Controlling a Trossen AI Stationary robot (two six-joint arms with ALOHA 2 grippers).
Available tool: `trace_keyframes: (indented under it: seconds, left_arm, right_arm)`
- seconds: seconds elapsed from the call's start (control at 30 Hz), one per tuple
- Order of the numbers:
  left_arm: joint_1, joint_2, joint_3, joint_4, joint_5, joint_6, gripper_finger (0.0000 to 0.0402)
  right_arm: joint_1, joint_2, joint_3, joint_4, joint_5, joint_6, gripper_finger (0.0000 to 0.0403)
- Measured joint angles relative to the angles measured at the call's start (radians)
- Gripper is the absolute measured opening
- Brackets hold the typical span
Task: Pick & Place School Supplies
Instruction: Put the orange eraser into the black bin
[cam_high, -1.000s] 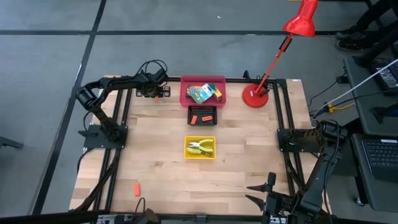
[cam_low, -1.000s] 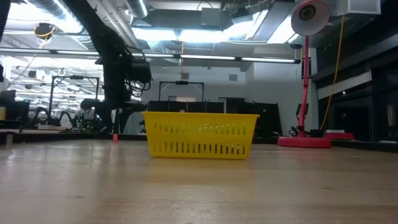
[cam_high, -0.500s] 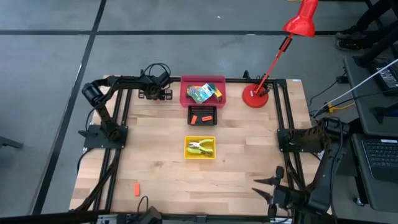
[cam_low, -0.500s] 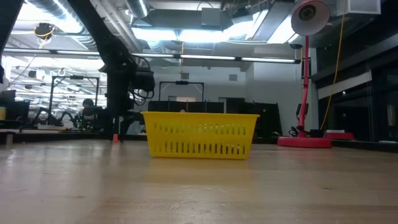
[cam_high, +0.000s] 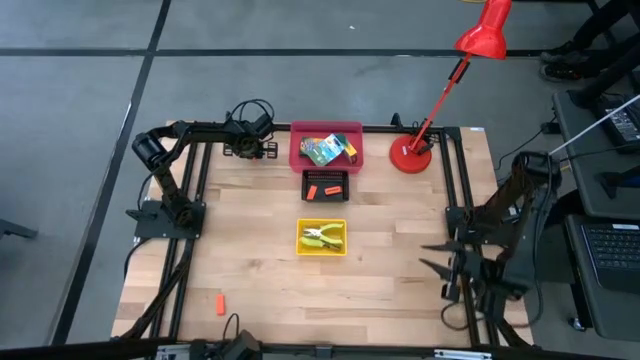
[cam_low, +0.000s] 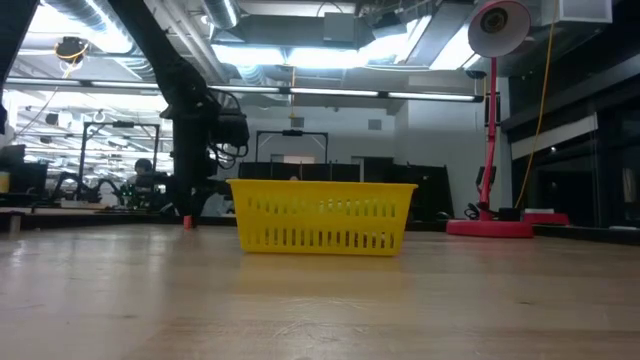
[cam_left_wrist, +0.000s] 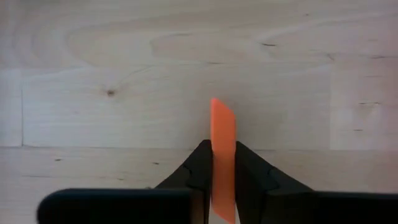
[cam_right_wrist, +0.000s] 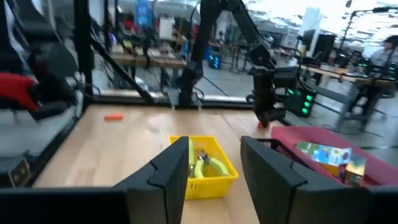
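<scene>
My left gripper (cam_high: 262, 150) is at the table's far left, just left of the red tray (cam_high: 296, 160), and is shut on a small orange-red stubby piece (cam_left_wrist: 222, 134). The red tray holds yellow-and-green crayon boxes (cam_high: 322, 150). Two orange-red pieces (cam_high: 312, 191) lie in the black tray (cam_high: 325, 176). Yellow-handled pliers (cam_high: 318, 236) lie in the yellow tray (cam_high: 303, 247). Another orange-red piece (cam_high: 218, 302) lies on the wood near the front left. My right gripper (cam_high: 440, 258) hovers open at the right side with nothing between its fingers. My left gripper pinches the orange-red piece by its two flat sides (cam_left_wrist: 222, 163) between its two fingers (cam_left_wrist: 200, 165). The fingers come from above, pointing down. The piece's end (cam_left_wrist: 217, 109) sticks out past the fingertips. In the low view the piece (cam_low: 186, 222) shows at table height.
A red desk lamp (cam_high: 410, 155) stands at the far right, its arm slanting up over the table's corner. The three trays sit in a row down the table's middle. Bare wood lies to the left and right of them.
My left gripper has shifted slightly toward the red tray and shut on the orange-red piece. My right gripper has gone from the near edge toward the far edge along the table's right side, staying open.
</scene>
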Motion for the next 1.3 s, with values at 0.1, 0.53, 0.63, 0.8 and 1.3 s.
trace_keyframes:
  seconds: [0.1, 0.53, 0.63, 0.8, 1.3]
  left_arm:
    - [0.000, 0.000, -0.001, 0.007, 0.000, 0.014, 0.0032]
    - [-0.165, -0.128, 0.041, 0.147, 0.134, 0.162, 0.0032]
    - [-0.245, -0.207, 0.059, 0.170, 0.171, 0.174, 0.0032]
    - [-0.367, -0.227, 0.062, 0.262, 0.255, 0.180, 0.0032]
    - [-0.454, -0.005, 0.064, 0.515, 0.396, 0.156, 0.0045]
  right_arm:
    - [0.017, -0.070, -0.072, 0.000, 0.025, 0.025, 0.0150]
    - [0.042, -0.245, -0.292, -0.020, 0.026, 0.108, 0.0150]
    - [0.052, -0.270, -0.346, -0.019, 0.025, 0.156, 0.0150]
    - [0.060, -0.285, -0.388, -0.037, 0.025, 0.214, 0.0150]
    - [0.060, -0.296, -0.391, -0.109, 0.025, 0.283, 0.0150]
